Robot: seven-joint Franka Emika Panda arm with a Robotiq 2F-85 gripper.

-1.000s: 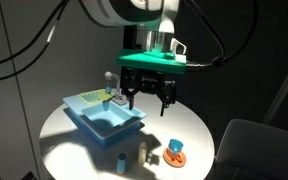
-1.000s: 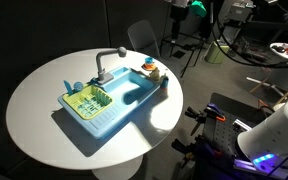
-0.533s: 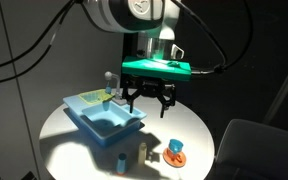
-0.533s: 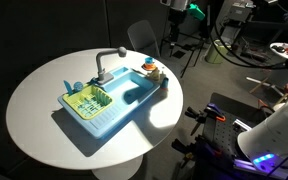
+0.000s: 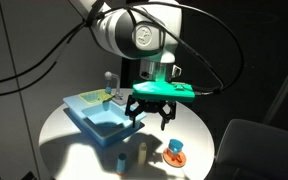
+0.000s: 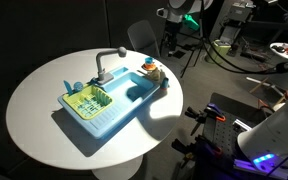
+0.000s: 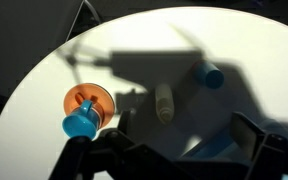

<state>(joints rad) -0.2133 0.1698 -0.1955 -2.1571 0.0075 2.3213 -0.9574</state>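
Observation:
My gripper (image 5: pixel 151 117) is open and empty. It hangs above the round white table (image 5: pixel 84 155), just beside the right end of the blue toy sink (image 5: pixel 99 115). In the wrist view my fingers (image 7: pixel 169 158) frame the bottom edge. Beyond them lie a small white bottle (image 7: pixel 164 102), a small blue cap-like object (image 7: pixel 210 74) and an orange plate with a blue cup (image 7: pixel 83 113). The plate and cup also show in both exterior views (image 5: pixel 174 152) (image 6: pixel 152 70). The white bottle (image 5: pixel 141 152) stands near the table's front.
The sink (image 6: pixel 109 100) has a grey faucet (image 6: pixel 104 62) and a green rack (image 6: pixel 84 100) at one end. A chair (image 5: pixel 256 145) stands beside the table. Cables and equipment (image 6: pixel 254 40) lie beyond the table.
My gripper has come down closer to the table and sink. The objects on the table have not moved.

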